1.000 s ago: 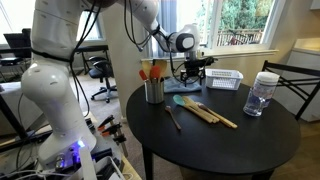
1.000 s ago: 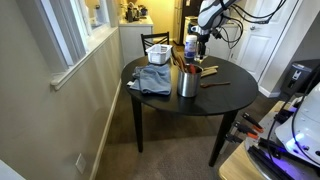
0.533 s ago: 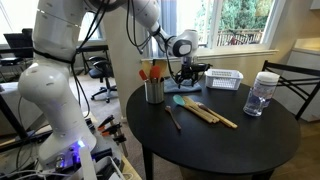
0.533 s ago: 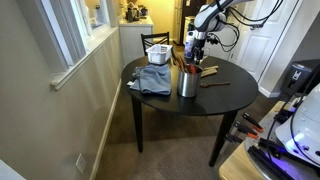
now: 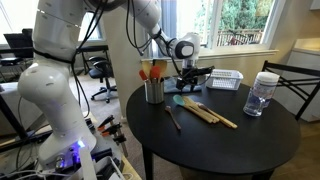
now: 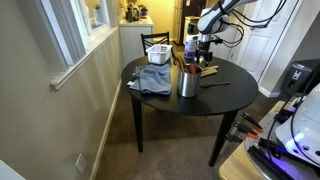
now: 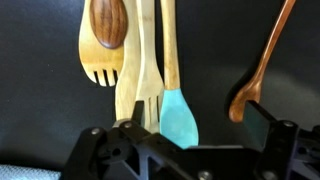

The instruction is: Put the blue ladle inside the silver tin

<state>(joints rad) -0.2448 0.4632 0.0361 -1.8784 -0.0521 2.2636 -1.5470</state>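
The blue ladle [image 7: 178, 115] lies flat on the black table, its turquoise head toward me and its wooden handle running away. It also shows in an exterior view [image 5: 183, 100]. My gripper [image 7: 190, 135] is open and empty, hovering just above the turquoise head with a finger on each side. In both exterior views the gripper [image 5: 190, 82] [image 6: 197, 60] hangs low over the table. The silver tin [image 5: 154, 90] [image 6: 187, 82] stands upright with orange-red utensils sticking out.
Pale wooden spatulas and a wooden fork [image 7: 100, 40] lie beside the ladle. A thin dark-handled utensil [image 7: 262, 70] lies on the other side. A white slatted basket [image 5: 226, 79], a clear plastic jar [image 5: 260, 93] and a folded grey cloth [image 6: 150, 80] sit on the round table [image 5: 230, 140].
The gripper has moved down toward the table, closer to the ladle. The utensils and the tin have not moved.
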